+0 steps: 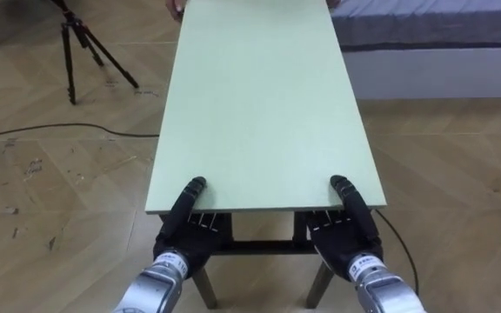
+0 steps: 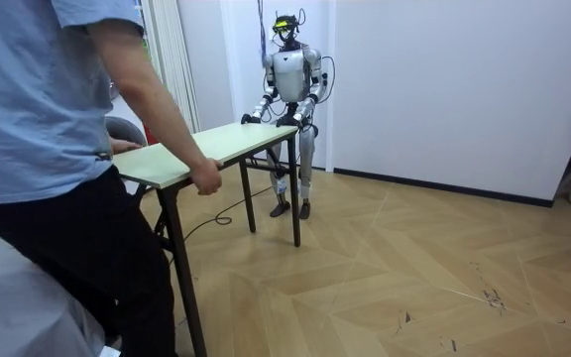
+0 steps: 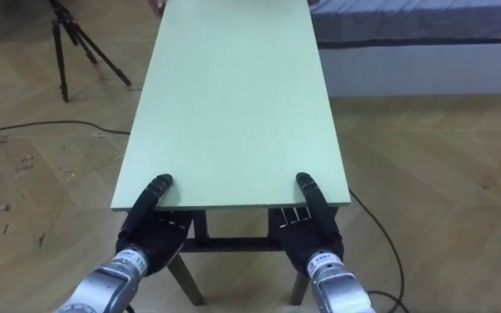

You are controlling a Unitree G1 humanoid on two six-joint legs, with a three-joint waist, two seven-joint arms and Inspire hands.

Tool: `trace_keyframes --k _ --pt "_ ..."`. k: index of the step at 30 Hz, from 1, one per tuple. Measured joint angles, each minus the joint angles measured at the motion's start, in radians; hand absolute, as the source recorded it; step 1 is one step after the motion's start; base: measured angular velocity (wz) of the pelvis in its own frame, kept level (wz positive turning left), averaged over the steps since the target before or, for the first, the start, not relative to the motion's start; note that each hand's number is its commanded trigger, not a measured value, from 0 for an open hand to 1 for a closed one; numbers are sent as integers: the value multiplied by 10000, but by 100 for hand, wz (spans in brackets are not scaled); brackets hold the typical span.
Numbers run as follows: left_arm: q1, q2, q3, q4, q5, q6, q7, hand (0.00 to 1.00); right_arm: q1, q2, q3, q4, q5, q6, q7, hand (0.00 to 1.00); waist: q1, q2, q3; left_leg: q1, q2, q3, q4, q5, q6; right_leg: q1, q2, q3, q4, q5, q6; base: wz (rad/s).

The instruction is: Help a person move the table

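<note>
1. Table [image 1: 259,104]: near end at the robot, far end held by a person's hand [image 2: 206,178].
2. Left hand [image 1: 190,230] and right hand [image 1: 342,235]: thumbs over the table's near edge, fingers hidden beneath, apparently pinching it.

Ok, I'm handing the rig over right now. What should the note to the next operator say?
Left hand: clamped on the table's near edge, thumb on top, fingers underneath.
Right hand: same grip at the other near corner.
Person: at the far end, a hand on that edge.
Done: both ends are gripped.
Left: the carry and the set-down. Whether the legs are off the floor cannot be told.
Watch: tripod left of the far end, bed to its right.
</note>
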Motion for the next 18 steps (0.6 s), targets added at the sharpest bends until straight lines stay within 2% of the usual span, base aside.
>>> trace_keyframes --k 18 --pt "-5 -11 12 -13 104 -25 33 100 0 74 -4 3 -50 -44 -17 100 30 -26 0 -18 4 0 0 0 0 -33 4 -5 16 -12 18 0"
